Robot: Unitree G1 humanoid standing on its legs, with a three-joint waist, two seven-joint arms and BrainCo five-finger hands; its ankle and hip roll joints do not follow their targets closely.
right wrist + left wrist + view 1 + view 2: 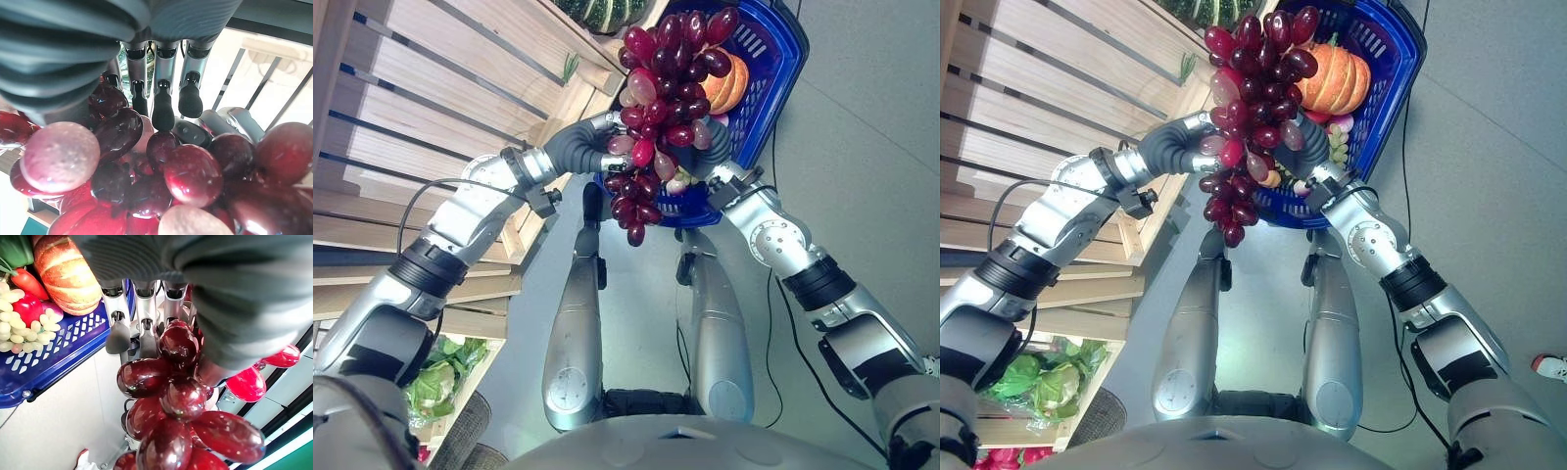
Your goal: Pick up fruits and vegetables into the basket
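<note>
A large bunch of red grapes [656,108] hangs over the near edge of the blue basket [783,69], which stands on the floor ahead. My left hand [587,140] reaches in from the shelf side and its fingers [142,318] curl into the side of the red grapes [181,401]. My right hand [729,176] comes up from the other side, by the basket's near rim. Its fingers [164,93] are curled against the red grapes [186,176]. The basket holds an orange pumpkin [1332,80], green grapes [19,328] and a red pepper [27,308].
A slatted wooden shelf [431,98] runs along my left, with a dark green squash [602,12] on top and bagged lettuce [440,377] low down. Grey floor lies to the right, where a person's shoe [1549,365] shows at the edge.
</note>
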